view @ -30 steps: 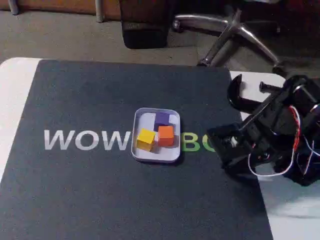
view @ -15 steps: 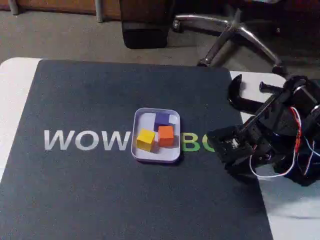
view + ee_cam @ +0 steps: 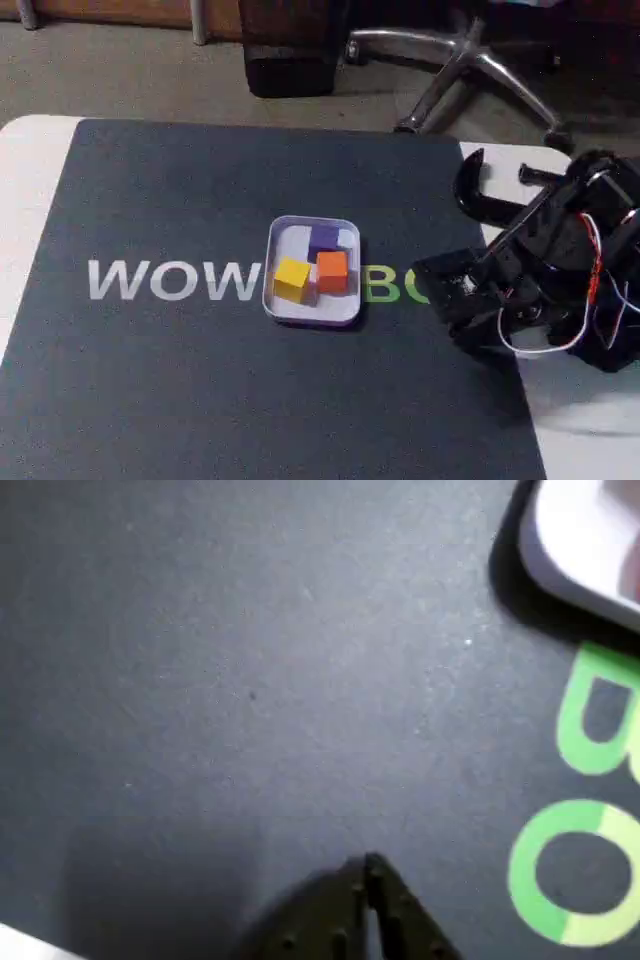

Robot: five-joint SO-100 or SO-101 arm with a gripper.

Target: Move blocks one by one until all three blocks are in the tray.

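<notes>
While 3 blocks [image 3: 311, 262] sit in the tray [image 3: 283, 306], the gripper [image 3: 367, 865] (empty) is closed over the mat [image 3: 200, 400].

Blk arm [image 3: 545, 270], red & wht wires

On the dark mat [image 3: 180, 400] under me I read "WOW" in pale grey letters, left of the tray [image 3: 282, 304] in the fixed view. Right of it come green letters, "BO", which my wrist view shows too.
</notes>
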